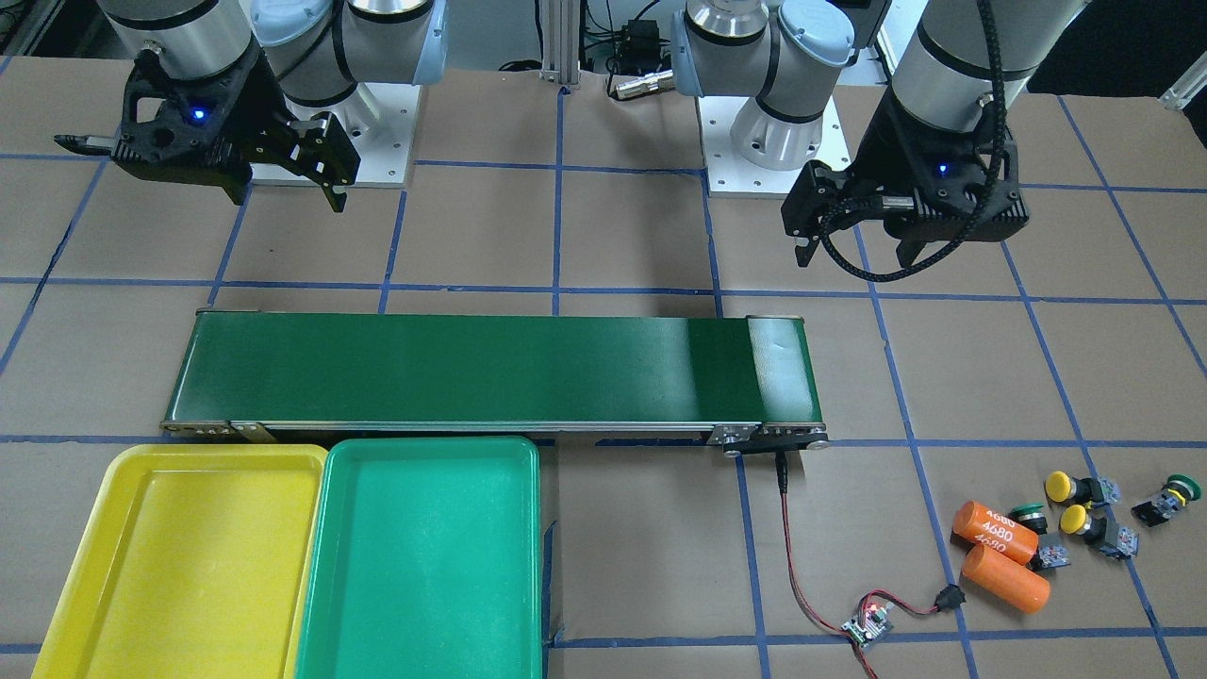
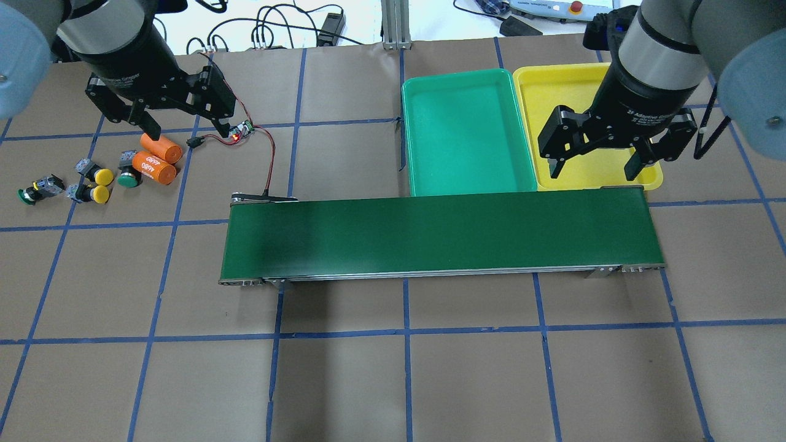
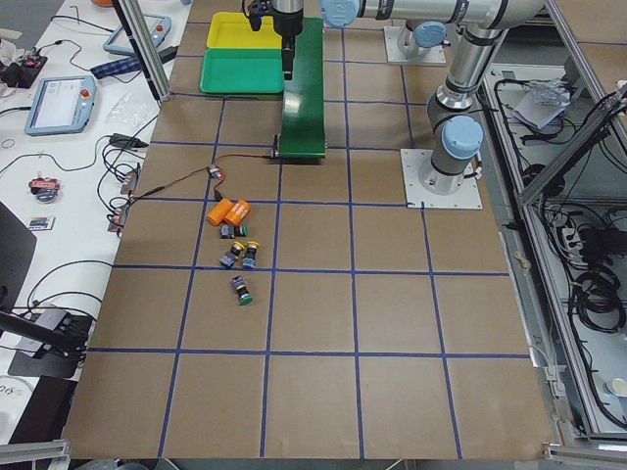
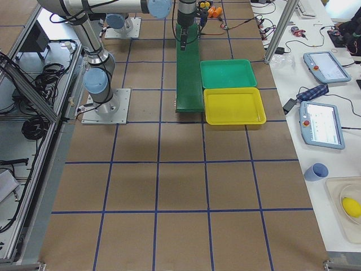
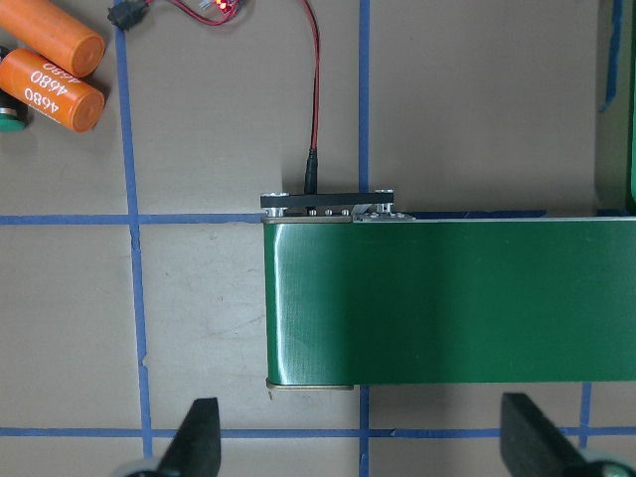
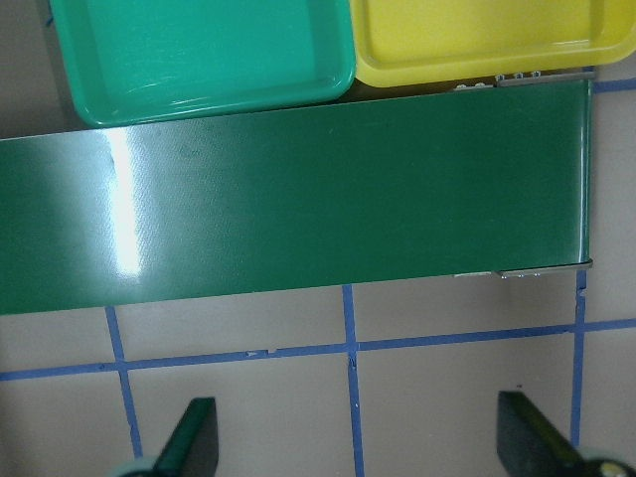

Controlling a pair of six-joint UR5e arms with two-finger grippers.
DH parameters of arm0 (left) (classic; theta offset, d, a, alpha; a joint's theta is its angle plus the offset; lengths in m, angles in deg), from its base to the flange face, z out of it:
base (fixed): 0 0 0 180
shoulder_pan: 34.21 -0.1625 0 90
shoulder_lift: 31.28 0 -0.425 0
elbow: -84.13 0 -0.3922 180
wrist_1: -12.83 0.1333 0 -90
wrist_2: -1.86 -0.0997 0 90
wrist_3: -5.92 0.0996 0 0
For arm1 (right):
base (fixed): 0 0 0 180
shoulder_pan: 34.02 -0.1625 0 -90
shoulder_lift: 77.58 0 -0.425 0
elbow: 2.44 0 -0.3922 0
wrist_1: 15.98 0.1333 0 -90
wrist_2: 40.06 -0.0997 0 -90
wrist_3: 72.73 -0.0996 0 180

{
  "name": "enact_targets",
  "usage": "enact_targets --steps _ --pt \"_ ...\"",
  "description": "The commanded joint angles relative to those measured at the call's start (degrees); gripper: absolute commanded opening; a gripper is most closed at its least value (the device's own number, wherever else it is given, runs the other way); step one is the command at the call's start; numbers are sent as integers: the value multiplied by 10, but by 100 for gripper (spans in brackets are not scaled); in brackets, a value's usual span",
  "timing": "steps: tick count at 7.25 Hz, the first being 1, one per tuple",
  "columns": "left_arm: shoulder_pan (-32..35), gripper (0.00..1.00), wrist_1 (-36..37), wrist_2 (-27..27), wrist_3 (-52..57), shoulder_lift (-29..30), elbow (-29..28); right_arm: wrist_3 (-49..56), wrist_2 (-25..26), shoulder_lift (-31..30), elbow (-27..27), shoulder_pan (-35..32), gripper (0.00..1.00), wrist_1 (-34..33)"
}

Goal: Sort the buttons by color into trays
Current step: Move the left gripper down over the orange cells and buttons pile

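Far left on the table, loose and close together: four buttons [image 2: 103, 177], two yellow, two green, just beside two orange cylinders [image 2: 153, 167]. Raised near these, left claw [image 2: 188, 132], released, fingers wide apart. Across the middle, long green belt [image 2: 439, 233]. Beyond its right half, green tray [image 2: 466, 132] touching yellow tray [image 2: 552, 86]. Raised at the right, right claw [image 2: 592, 170], likewise released.

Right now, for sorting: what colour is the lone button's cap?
Green; the lone button shows best in the front-facing view.
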Motion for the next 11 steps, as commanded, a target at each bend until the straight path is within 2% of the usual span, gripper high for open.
enact_targets --steps 1,4,6,7,8,9,10,11 --pt "-2 100 -14 -1 1 -7 -2 -5 -10 -2 2 0 100 0" --pt "-11 100 -8 -1 9 1 -1 -2 -11 -1 2 0 100 0" --pt "-65 100 -7 9 16 18 10 4 -9 0 2 0 100 5" --pt "-66 100 6 1 42 19 4 0 -10 -1 2 0 100 5" --pt "-67 100 62 -2 74 22 17 5 -4 0 2 0 100 5" --pt "-69 100 68 -14 76 40 6 4 -9 -1 2 0 100 0" --pt "-72 100 72 -49 77 65 -3 3 -10 -2 2 0 100 2" --pt "-88 100 73 -57 82 92 -20 4 -11 -2 2 0 100 2"
